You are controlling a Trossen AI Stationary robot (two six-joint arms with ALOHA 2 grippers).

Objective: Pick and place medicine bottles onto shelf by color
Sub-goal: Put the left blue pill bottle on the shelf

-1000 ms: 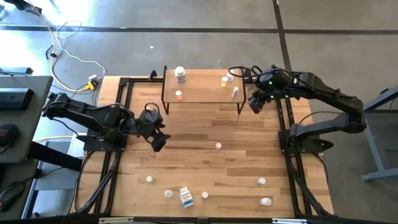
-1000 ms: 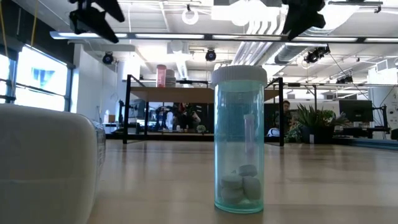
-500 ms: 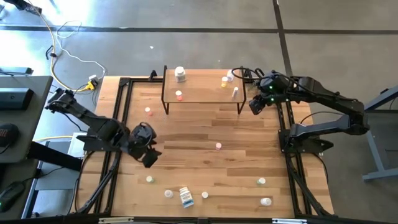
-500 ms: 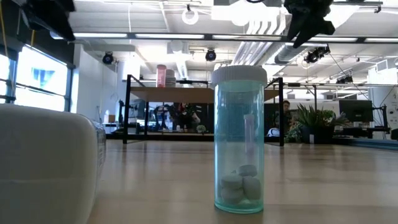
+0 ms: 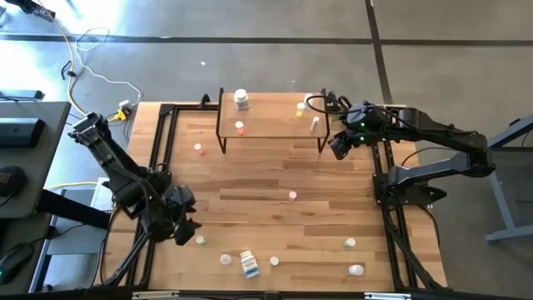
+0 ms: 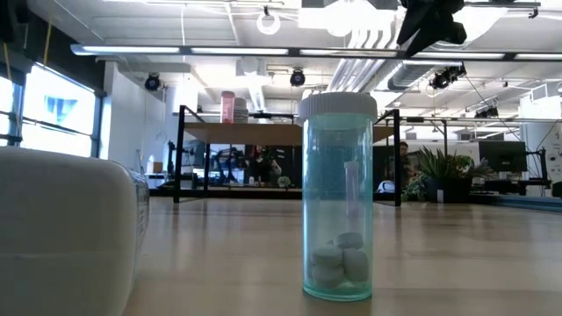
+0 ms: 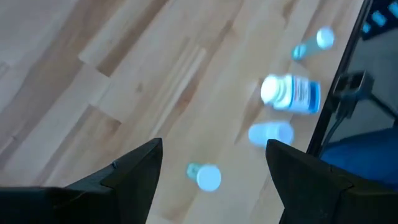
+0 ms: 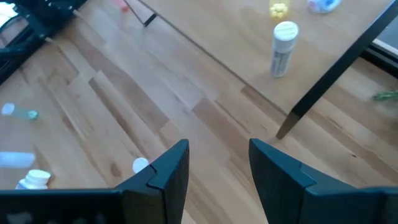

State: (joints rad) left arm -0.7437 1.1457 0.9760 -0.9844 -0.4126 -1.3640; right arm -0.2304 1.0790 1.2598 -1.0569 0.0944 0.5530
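The shelf (image 5: 275, 119) stands at the table's far middle with several small bottles on it, among them a white one (image 5: 241, 100), a pink-capped one (image 5: 240, 127) and a slim white one (image 5: 315, 125). Other bottles lie scattered on the tabletop. My left gripper (image 5: 185, 230) is open and empty at the near left, just left of a green-tinted bottle (image 5: 201, 241), which shows ahead of its fingers (image 7: 205, 176). My right gripper (image 5: 337, 147) is open and empty, beside the shelf's right end, above the table.
Near the front edge lie a blue-labelled bottle (image 5: 249, 264) and small ones (image 5: 225, 259), (image 5: 274, 262), (image 5: 350, 243), (image 5: 356, 270). Pink-capped bottles (image 5: 198, 149) stand mid-table (image 5: 292, 196) and left of the shelf. A teal bottle (image 6: 338, 197) stands close to the low camera.
My left gripper has swung from the table's middle left toward the near edge and a little leftward, coming close to the green-tinted bottle. It has stayed empty. My right gripper has kept near the shelf's right end. No bottle has moved.
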